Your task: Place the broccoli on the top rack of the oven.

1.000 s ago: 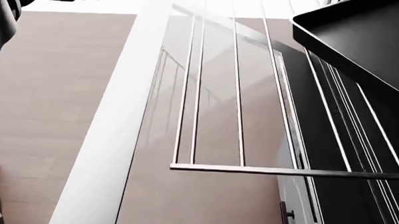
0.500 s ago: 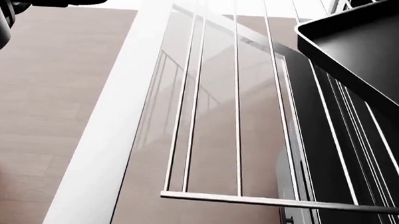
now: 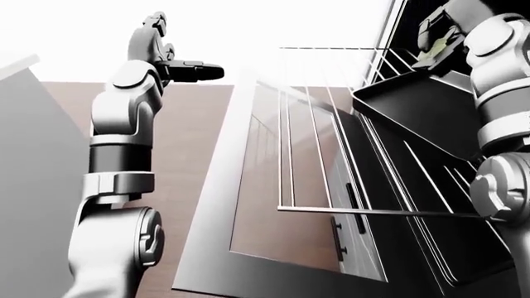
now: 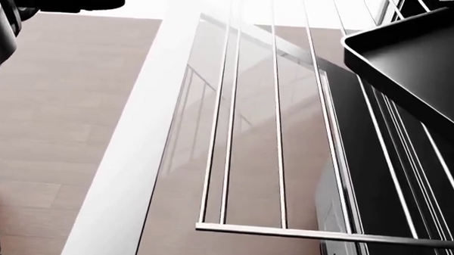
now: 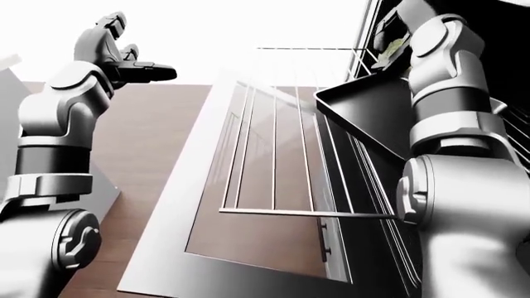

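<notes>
Oven door [image 3: 281, 248]: glass-paned, light frame, swung open and filling the middle of the left-eye view, wooden floor showing through the pane. Wire rack [image 4: 279, 163]: thin metal rods drawn out over the door, closed off by a crossbar toward six o'clock in the head view. Black tray [image 3: 414, 115]: shallow, tilted, at about two o'clock in the left-eye view, lying over the rack rods beside the dark oven cavity [image 3: 430, 186]. Broccoli [image 3: 432, 45]: pale green patch at one o'clock in the left-eye view, just above the tray's upper edge, inside the right hand [image 3: 443, 34]; fingers appear closed round it, though much of the grip is hidden by the wrist. Right arm [image 5: 452, 155]: grey, rising along the three o'clock edge of the right-eye view. Left hand [image 3: 178, 65]: raised at eleven o'clock in the left-eye view, dark fingers held straight and pointing toward the oven, holding nothing, well apart from door and rack.
</notes>
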